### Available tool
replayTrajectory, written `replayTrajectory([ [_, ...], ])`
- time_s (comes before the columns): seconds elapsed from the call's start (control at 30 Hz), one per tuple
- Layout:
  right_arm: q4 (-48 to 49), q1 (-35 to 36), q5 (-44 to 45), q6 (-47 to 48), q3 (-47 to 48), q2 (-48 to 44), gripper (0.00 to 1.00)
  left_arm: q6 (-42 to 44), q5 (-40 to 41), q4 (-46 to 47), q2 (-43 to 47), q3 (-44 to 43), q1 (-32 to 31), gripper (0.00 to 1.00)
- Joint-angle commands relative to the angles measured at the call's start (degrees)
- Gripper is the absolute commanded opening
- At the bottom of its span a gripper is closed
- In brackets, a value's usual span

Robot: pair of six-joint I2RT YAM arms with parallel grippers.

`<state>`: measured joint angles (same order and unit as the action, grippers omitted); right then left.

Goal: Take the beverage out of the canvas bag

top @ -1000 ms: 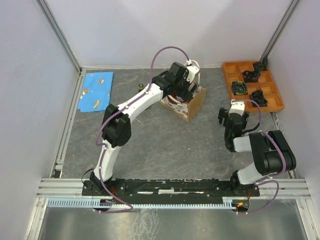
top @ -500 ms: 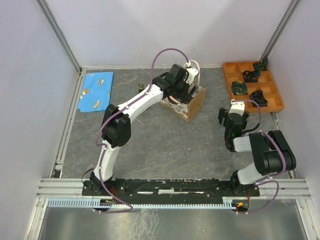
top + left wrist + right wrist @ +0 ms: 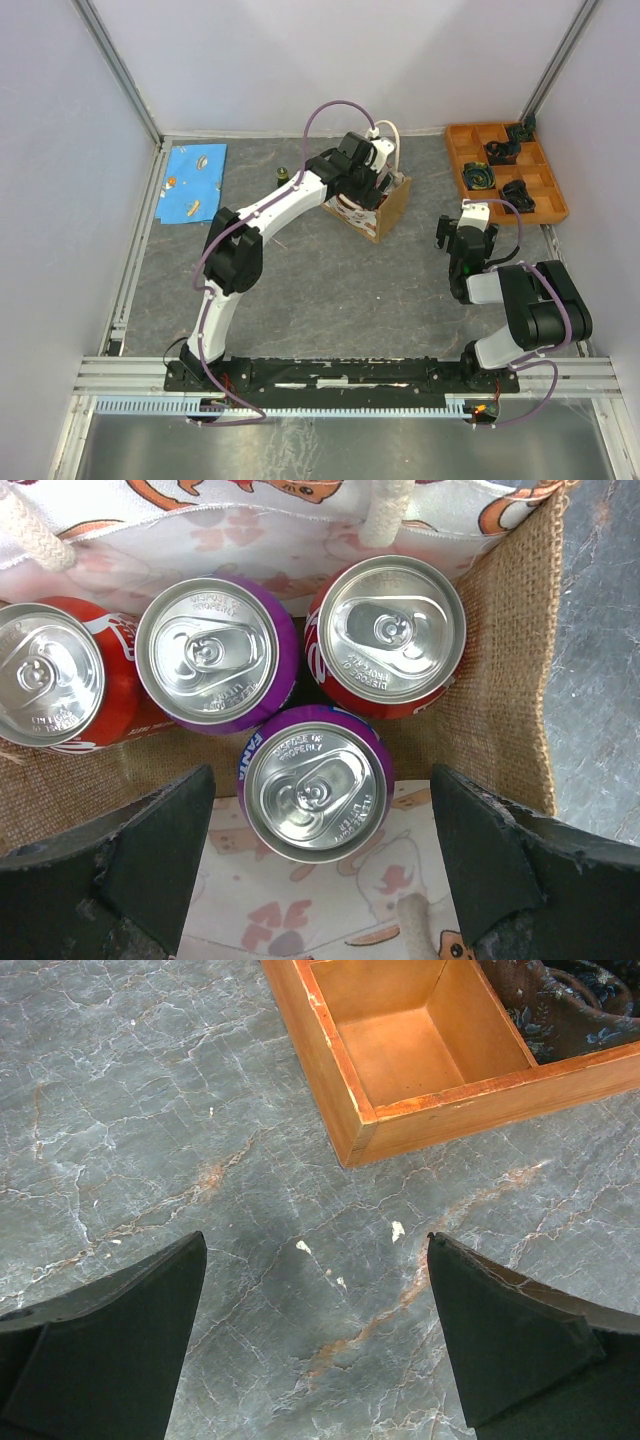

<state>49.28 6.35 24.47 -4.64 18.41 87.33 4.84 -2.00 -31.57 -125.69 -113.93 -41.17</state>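
The canvas bag (image 3: pixel 384 208) stands open at the back middle, tan with white handles. In the left wrist view its burlap wall (image 3: pixel 502 690) encloses several upright beverage cans: a red can (image 3: pixel 45 675), a purple can (image 3: pixel 210 658), a red can (image 3: pixel 390 630) and a nearer purple Fanta can (image 3: pixel 315 785). My left gripper (image 3: pixel 315 855) is open and looks down at a slant into the bag, its jaws on either side of the nearer purple can and touching nothing. It also shows in the top view (image 3: pixel 372 178). My right gripper (image 3: pixel 315 1340) is open and empty over bare table.
An orange compartment tray (image 3: pixel 455 165) with dark objects sits at the back right; its corner (image 3: pixel 345 1110) lies just beyond my right gripper. A blue printed sheet (image 3: pixel 193 182) lies at the back left. A small dark object (image 3: pixel 284 175) stands left of the bag.
My left gripper has shifted slightly further over the bag's opening. The right arm has not moved.
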Motion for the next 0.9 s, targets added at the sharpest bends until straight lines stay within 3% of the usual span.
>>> replayTrajectory([
  [0.0, 2.75, -0.04, 0.12, -0.01, 1.51, -0.41, 0.99, -1.59, -0.35, -0.59, -1.78, 1.19, -0.23, 0.94],
  [0.6, 2.76, -0.03, 0.14, 0.0, 1.51, -0.41, 0.99, -2.99, -0.62, 1.6, -4.77, 2.64, 2.47, 0.91],
  [0.77, 2.75, -0.07, 0.14, 0.06, 1.5, -0.42, 0.99, -3.08, -1.68, 1.55, -5.72, 2.3, 2.67, 0.75],
  [0.87, 2.78, -0.02, 0.1, 0.03, 1.48, -0.46, 0.99, -3.17, -2.33, 1.2, -6.2, 2.22, 2.67, 0.5],
])
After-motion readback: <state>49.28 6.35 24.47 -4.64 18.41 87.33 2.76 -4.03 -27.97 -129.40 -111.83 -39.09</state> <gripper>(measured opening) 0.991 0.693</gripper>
